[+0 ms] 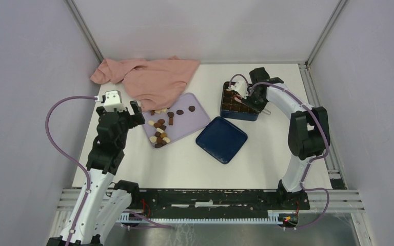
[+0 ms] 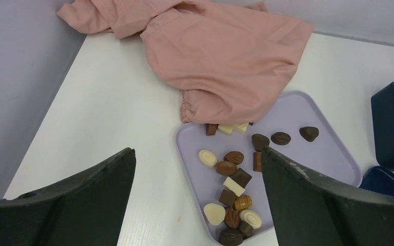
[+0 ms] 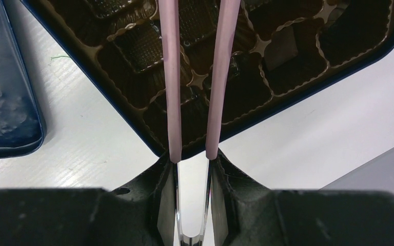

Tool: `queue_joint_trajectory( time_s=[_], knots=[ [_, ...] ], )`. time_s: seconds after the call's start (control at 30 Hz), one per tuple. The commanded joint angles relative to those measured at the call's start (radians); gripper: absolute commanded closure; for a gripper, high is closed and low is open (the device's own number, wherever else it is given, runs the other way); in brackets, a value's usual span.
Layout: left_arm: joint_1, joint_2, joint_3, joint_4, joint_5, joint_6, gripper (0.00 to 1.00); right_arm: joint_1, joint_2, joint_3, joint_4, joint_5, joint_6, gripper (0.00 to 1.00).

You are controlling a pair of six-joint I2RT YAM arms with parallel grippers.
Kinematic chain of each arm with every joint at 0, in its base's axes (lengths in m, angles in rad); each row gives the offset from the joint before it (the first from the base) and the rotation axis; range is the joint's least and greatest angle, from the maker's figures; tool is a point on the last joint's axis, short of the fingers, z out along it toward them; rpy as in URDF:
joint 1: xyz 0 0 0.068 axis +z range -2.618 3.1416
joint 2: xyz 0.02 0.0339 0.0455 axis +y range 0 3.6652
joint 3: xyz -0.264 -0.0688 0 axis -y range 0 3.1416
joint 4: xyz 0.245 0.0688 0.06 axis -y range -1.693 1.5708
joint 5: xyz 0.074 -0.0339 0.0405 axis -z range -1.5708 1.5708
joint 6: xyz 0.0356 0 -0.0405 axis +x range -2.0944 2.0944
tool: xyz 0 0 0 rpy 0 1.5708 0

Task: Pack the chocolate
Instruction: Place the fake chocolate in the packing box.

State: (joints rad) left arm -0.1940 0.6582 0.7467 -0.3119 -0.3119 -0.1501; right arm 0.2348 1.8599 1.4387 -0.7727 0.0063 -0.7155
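Pink cloth [image 1: 149, 77] lay bunched at upper left, its hem draped over the far corner of the tray [image 1: 197, 117] and hiding a few pieces. My left gripper [image 2: 196, 152] hung just off the tray's left edge, jaws spread wide with nothing between them. It pointed nearly level, high above the table, and stood idle.

The chocolate [image 1: 160, 128] sat mostly in the tray's lower-left half, with dark, tan and cream pieces crowded together. A few dark ones lay apart toward the upper right. Bare table [image 1: 133, 164] below and left of the tray gave that arm room.

At centre frame the lid [image 1: 221, 139] rested flat just beside the tray's lower-right edge, narrowing the lane toward the box [image 1: 237, 111].

At right, my right gripper [image 3: 191, 171] was clamped narrow on tongs [image 3: 173, 77], whose pink arms reached over the insert [image 3: 287, 56] in the box. Their tips ran out of frame, so I could not tell whether they carried a piece. I judged the box wall the edge to mind.
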Motion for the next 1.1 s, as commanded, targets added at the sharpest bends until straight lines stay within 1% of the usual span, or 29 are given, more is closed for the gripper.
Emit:
queue_joint_trajectory(
  time_s=[0.0,0.5,0.7,0.87,1.07],
  knots=[
    [0.000,-0.009,0.010,0.029,0.005,0.056,0.04,0.024,0.007,0.065,-0.015,0.056,-0.006,0.78],
    [0.001,-0.009,0.010,0.030,0.007,0.054,0.04,0.035,-0.022,0.078,-0.056,0.124,-0.021,0.77],
    [0.002,-0.009,0.010,0.029,0.005,0.056,0.04,0.047,0.018,0.101,-0.068,0.137,-0.025,0.76],
    [-0.001,-0.009,0.010,0.029,0.005,0.056,0.04,0.060,0.038,0.130,-0.083,0.150,-0.029,0.73],
    [0.001,-0.012,0.010,0.029,0.003,0.056,0.04,0.061,0.038,0.113,-0.083,0.155,-0.029,0.71]
  ],
)
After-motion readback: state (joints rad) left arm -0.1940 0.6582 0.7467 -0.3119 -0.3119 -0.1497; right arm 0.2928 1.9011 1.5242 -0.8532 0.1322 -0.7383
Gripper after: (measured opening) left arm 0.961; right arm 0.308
